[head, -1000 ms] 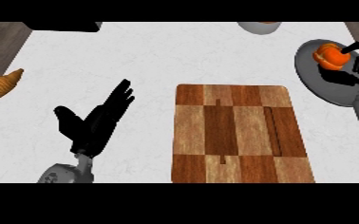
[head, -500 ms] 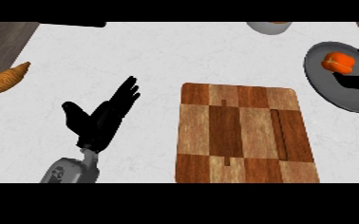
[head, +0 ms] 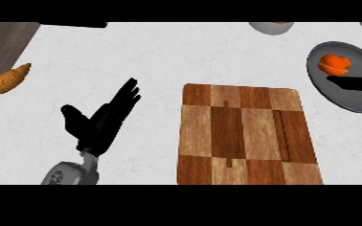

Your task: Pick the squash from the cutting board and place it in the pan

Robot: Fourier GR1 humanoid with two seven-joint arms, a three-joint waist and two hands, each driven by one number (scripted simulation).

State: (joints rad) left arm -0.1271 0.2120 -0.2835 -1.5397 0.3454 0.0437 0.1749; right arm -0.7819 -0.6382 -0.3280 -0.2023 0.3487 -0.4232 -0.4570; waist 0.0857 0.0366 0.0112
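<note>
The squash (head: 336, 65) is sitting inside the pan (head: 318, 84) at the view's right edge, beyond the far right corner of the cutting board (head: 244, 134), which is carrying nothing. The placing is therefore looking done, and the squash is lying well apart to the right of the left hand (head: 105, 119). That left hand is hovering over the counter (head: 155, 57) left of the board, fingers straight and spread, holding and touching nothing. What I am judging to be the right hand (head: 346, 82) is showing only as a dark shape just below the squash, running off the right edge, so I cannot tell its state.
</note>
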